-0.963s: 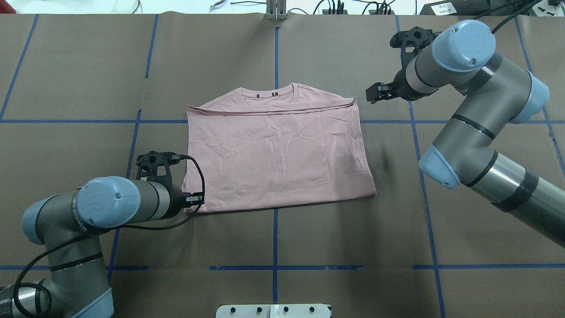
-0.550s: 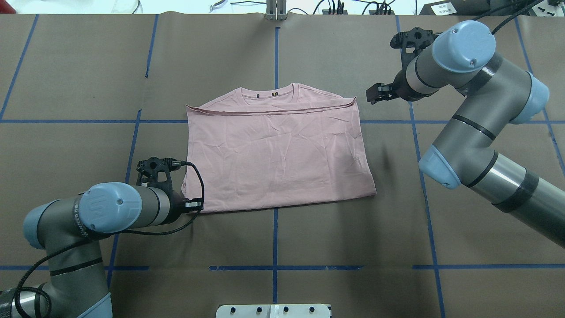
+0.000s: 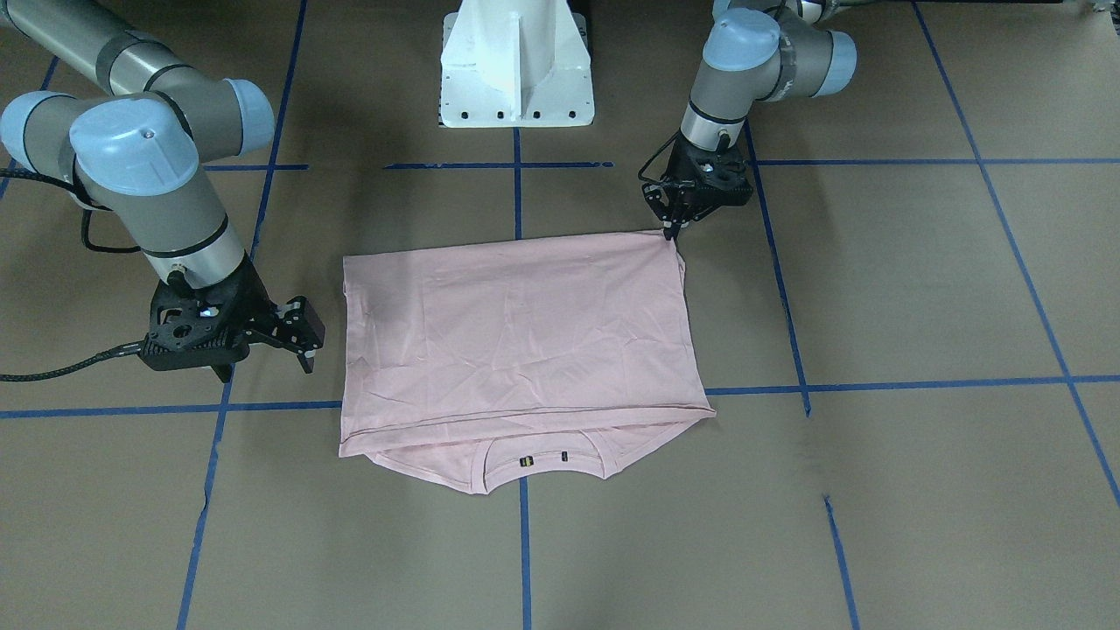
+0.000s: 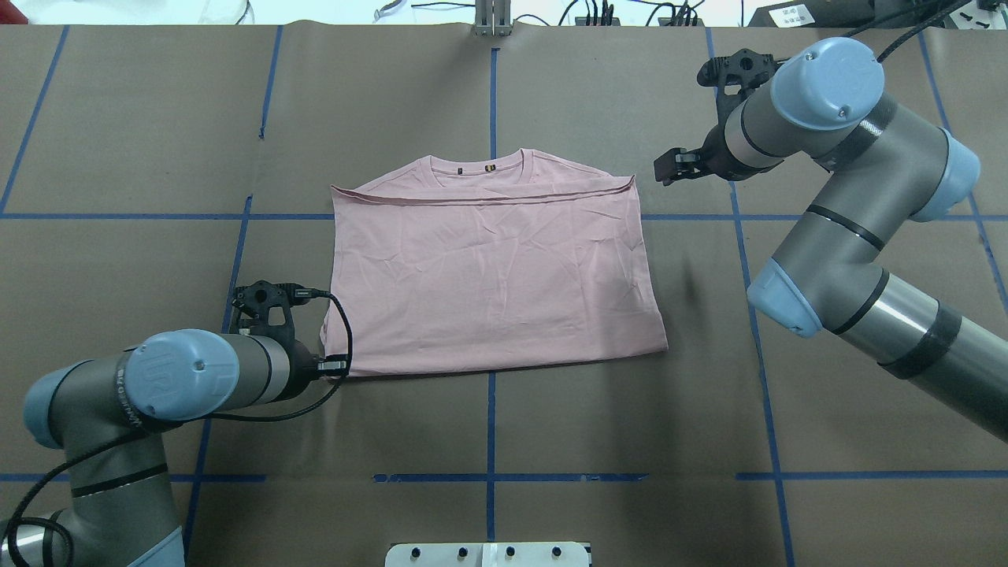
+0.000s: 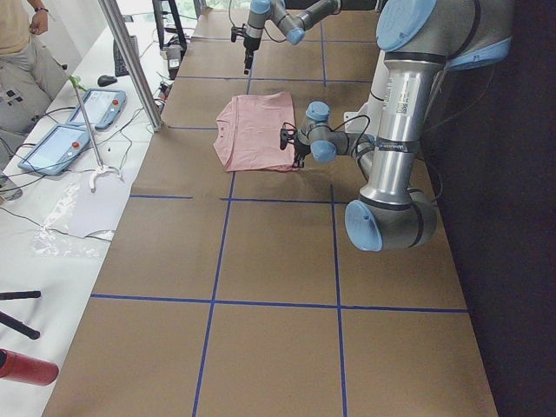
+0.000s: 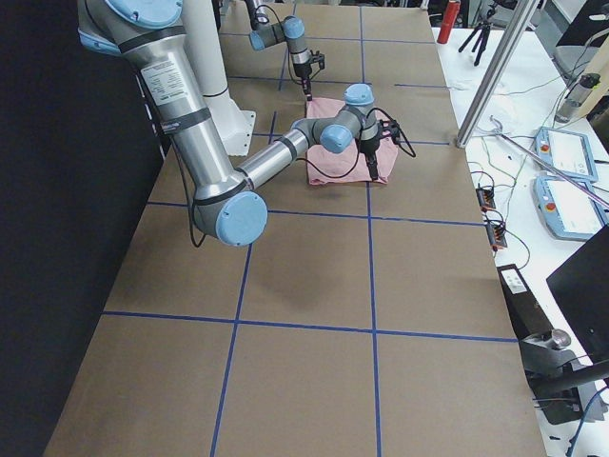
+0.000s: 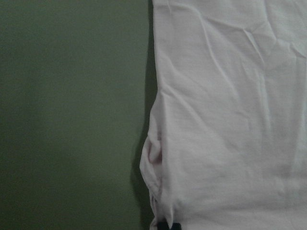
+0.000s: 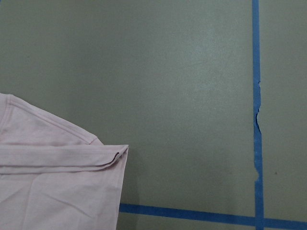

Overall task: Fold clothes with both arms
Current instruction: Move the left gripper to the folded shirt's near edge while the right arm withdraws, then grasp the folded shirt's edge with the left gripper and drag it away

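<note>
The light pink T-shirt [image 4: 496, 276] lies folded and flat at the table's middle, plain side up, with its collar [image 3: 542, 459] on the far side. My left gripper [image 4: 337, 365] is low at the shirt's near left corner. Its fingers meet in a point on that corner in the front-facing view [image 3: 673, 231], shut on the fabric. The left wrist view shows the fabric [image 7: 230, 120] bunched at the bottom edge. My right gripper [image 4: 664, 168] is open and empty, held above the table just right of the shirt's far right corner [image 8: 115, 153].
The brown table cover carries a grid of blue tape lines [image 4: 491, 102]. The white pedestal [image 3: 516, 70] stands at the robot's side of the table. A metal post [image 5: 130, 61] and tablets [image 5: 52, 148] sit beyond the far edge.
My left arm has drawn back to the left, and the shirt's near left corner has shifted slightly left with it. The right arm has not moved.
</note>
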Available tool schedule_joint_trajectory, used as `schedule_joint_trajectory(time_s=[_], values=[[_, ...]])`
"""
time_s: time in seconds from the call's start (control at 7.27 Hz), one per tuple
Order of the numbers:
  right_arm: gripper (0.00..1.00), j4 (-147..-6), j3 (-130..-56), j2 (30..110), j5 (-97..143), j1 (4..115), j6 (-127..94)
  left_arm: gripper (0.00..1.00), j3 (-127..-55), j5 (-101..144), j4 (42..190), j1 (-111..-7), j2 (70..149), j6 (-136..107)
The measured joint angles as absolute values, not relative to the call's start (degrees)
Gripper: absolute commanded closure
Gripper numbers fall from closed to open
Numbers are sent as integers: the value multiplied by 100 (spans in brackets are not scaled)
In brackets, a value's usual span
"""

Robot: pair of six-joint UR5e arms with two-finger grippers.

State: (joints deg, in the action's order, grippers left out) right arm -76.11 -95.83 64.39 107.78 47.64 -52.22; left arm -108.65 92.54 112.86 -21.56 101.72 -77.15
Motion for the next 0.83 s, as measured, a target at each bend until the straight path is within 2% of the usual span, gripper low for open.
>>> schedule_joint_trajectory(time_s=[0.41,0.55,0.83], values=[[0,-7611,-9573,6463,10765,4764,-5239,100,-10686,9238,11281,-3017,10155,-6282],[0,-7611,-9573,6469,10761,4764,-5266,100,-10288,9242,11296,-3494,10420,-5676],[0,-7611,-9575,6488,10716,4763,-5361,100,-8785,9245,11456,-4403,11461,-4702]])
